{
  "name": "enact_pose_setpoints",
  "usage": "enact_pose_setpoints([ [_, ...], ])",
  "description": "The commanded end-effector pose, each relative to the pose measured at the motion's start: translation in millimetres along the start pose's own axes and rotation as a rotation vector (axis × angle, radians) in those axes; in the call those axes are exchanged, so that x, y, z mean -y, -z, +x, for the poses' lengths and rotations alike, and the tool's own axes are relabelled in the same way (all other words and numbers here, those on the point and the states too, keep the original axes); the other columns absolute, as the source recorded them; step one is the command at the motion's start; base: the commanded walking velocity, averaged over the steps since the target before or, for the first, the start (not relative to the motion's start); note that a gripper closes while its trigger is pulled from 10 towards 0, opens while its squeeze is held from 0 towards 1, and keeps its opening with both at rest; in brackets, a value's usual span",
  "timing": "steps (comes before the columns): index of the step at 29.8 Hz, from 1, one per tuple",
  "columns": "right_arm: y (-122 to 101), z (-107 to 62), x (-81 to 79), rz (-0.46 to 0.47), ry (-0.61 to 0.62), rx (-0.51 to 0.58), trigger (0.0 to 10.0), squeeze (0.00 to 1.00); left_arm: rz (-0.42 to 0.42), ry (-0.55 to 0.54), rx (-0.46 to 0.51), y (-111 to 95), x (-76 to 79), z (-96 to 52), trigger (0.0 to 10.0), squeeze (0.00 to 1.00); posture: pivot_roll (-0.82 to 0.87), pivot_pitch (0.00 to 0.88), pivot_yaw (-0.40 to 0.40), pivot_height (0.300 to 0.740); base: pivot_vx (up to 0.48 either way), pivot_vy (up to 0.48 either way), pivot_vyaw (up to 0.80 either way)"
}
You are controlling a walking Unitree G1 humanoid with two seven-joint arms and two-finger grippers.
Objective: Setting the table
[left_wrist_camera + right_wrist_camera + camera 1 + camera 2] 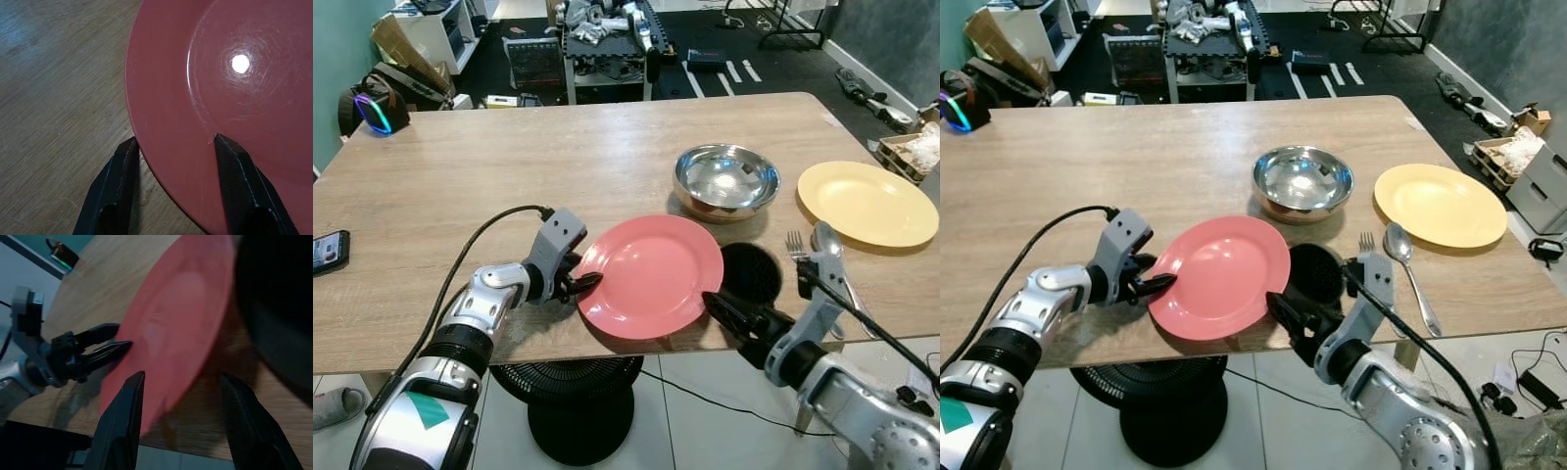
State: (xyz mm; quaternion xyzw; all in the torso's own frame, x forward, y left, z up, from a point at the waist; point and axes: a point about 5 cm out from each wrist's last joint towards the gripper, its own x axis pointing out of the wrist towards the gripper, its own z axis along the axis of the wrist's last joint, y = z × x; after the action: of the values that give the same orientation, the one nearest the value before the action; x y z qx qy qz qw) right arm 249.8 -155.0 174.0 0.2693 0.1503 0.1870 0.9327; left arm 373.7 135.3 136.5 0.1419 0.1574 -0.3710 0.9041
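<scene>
The pink plate (652,275) lies flat at the near edge of the surface, just short of it. The left claw (584,284) is at the plate's left rim, its fingers spread, one over the rim on the plate's face and one beside it on the wood; it straddles the rim but is not clenched on it. The right claw (722,311) reaches in from the near right, spread wide and holding nothing, its tips near the plate's near-right rim. Both arms are close, so I judge the plate's rim to be what either must close on. A black round item (751,273) sits just right of the plate, crowding the right claw's approach. Beyond are a steel bowl (725,180), a yellow plate (867,203), a fork (795,245) and a spoon (828,240).
</scene>
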Motion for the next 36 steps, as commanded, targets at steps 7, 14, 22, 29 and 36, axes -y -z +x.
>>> enact_pose_setpoints([
  [7, 26.5, 20.4, -22.0, 0.066, -0.048, -0.081, 10.0, 0.00, -0.098, 0.072, -0.320, 74.8, 27.9, -0.7, 10.0, 0.00, -0.19, 0.148, 0.107, 0.740, 0.000, 0.000, 0.00],
  [14, 41.4, 46.3, -21.5, 0.095, 0.006, -0.084, 10.0, 0.00, -0.104, 0.072, -0.319, 74.7, 28.8, -0.3, 10.0, 0.00, -0.17, 0.145, 0.107, 0.740, 0.000, 0.000, 0.00],
  [22, 27.2, 61.3, -9.6, 0.148, 0.098, 0.094, 9.8, 0.00, -0.105, 0.072, -0.322, 76.3, 27.7, -2.7, 10.0, 0.00, -0.15, 0.143, 0.105, 0.740, 0.000, 0.000, 0.00],
  [29, 20.3, 56.6, -5.5, 0.173, 0.083, 0.151, 0.0, 0.00, -0.104, 0.071, -0.325, 76.7, 27.2, -3.6, 10.0, 0.00, -0.16, 0.143, 0.109, 0.740, 0.000, 0.000, 0.00],
  [36, 21.9, 52.0, -8.0, 0.175, 0.041, 0.145, 0.0, 0.00, -0.100, 0.076, -0.323, 74.9, 27.8, -2.4, 10.0, 0.00, -0.16, 0.139, 0.114, 0.740, 0.000, 0.000, 0.00],
])
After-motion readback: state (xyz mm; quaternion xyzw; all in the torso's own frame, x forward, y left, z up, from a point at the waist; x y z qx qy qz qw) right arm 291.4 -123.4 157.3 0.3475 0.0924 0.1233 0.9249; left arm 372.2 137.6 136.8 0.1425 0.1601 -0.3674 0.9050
